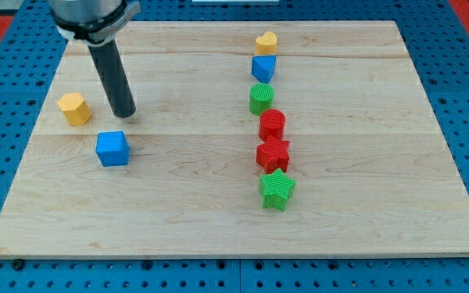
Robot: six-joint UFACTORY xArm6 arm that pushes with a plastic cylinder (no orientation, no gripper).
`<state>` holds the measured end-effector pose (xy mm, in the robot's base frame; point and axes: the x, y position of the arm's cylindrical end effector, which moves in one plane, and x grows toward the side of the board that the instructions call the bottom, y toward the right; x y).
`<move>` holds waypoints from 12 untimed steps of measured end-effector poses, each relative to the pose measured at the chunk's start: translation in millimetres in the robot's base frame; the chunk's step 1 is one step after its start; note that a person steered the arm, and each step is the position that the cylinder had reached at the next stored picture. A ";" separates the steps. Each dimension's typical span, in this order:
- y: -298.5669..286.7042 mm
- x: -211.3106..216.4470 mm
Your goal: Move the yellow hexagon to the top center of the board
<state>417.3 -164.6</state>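
Note:
The yellow hexagon (74, 108) lies near the board's left edge, in the upper left part. My tip (124, 115) rests on the board just to the right of it, a small gap apart, and just above the blue cube (112, 149). The rod rises toward the view's top left. At the top centre stands a yellow heart (266, 41), heading a column that runs down the view.
Below the yellow heart the column holds a blue block (263, 67), a green round block (260, 98), a red round block (272, 124), a red star (273, 155) and a green star (278, 190). The wooden board (365, 163) lies on a blue pegboard.

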 end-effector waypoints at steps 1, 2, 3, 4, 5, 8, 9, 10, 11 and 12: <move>-30.0 46.4; -96.5 62.7; -100.3 23.9; -54.9 -11.4; -49.5 -28.6; 9.5 -91.6; 3.9 -51.4; 52.8 -64.0; 68.0 -99.3; 85.4 -123.3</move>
<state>294.0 -79.2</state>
